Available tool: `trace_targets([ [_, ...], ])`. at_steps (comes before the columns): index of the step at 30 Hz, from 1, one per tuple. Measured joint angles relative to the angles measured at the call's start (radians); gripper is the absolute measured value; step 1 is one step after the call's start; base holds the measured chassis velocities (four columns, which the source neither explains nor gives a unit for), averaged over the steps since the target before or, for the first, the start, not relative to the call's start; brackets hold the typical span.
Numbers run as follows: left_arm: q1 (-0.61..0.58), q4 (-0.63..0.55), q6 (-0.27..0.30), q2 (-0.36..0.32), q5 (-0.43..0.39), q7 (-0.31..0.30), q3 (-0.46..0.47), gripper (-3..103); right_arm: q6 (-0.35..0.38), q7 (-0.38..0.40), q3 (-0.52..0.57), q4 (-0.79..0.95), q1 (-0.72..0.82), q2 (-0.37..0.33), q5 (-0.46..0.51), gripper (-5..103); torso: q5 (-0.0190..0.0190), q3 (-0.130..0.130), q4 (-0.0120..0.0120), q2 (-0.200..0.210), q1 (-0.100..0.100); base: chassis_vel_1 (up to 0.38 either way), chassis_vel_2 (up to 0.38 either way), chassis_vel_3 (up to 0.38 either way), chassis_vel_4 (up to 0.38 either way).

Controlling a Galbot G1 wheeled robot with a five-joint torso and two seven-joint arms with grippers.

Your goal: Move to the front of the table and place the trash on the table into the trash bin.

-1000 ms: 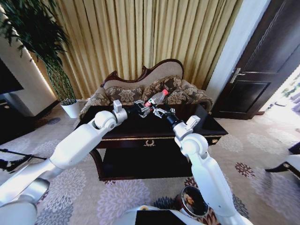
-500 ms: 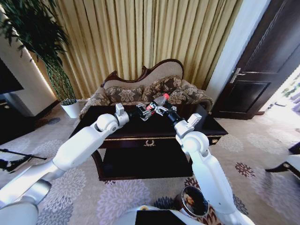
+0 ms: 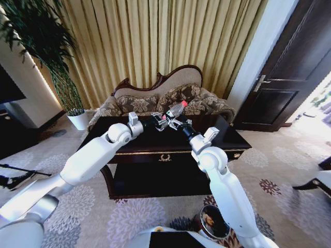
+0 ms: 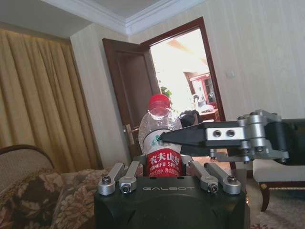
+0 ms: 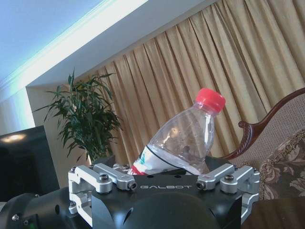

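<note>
A clear plastic bottle [image 3: 175, 109] with a red cap and red label hangs tilted above the far middle of the dark glossy table [image 3: 232, 140]. My left gripper [image 3: 159, 121] is shut on its lower part; the label [image 4: 159, 166] rises just in front of the left wrist camera. My right gripper [image 3: 179, 123] has met it from the other side and stands open, with one black fingertip [image 4: 171, 137] across the bottle's shoulder. In the right wrist view the bottle [image 5: 183, 138] leans up out of that gripper [image 5: 167, 174]. The trash bin [image 3: 212, 221] sits on the carpet under my right arm.
A carved patterned sofa [image 3: 165, 101] stands right behind the table, with gold curtains beyond. At the left are a tall plant [image 3: 46, 46] in a white pot [image 3: 78, 120] and a dark cabinet. A dark door [image 3: 295, 67] and a chair leg [image 3: 318, 181] are on the right.
The right gripper has barely moved and sits open around the bottle. The bottle dipped slightly, then rose again, and both arms shifted a little with it.
</note>
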State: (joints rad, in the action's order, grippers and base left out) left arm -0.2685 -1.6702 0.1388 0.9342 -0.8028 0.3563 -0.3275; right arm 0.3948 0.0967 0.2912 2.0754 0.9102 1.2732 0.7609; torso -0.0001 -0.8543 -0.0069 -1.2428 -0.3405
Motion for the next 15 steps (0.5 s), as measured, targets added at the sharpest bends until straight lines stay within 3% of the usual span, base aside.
trace_targets([
  [15, -0.004, 0.001, 0.0, 0.012, -0.001, 0.0, -0.02, 34, 0.002, -0.003, 0.012, -0.015, -0.013, -0.002, 0.002, 100, 0.0001, 0.0, 0.0, 0.0, 0.0, 0.0, 0.0, 0.0, 0.0],
])
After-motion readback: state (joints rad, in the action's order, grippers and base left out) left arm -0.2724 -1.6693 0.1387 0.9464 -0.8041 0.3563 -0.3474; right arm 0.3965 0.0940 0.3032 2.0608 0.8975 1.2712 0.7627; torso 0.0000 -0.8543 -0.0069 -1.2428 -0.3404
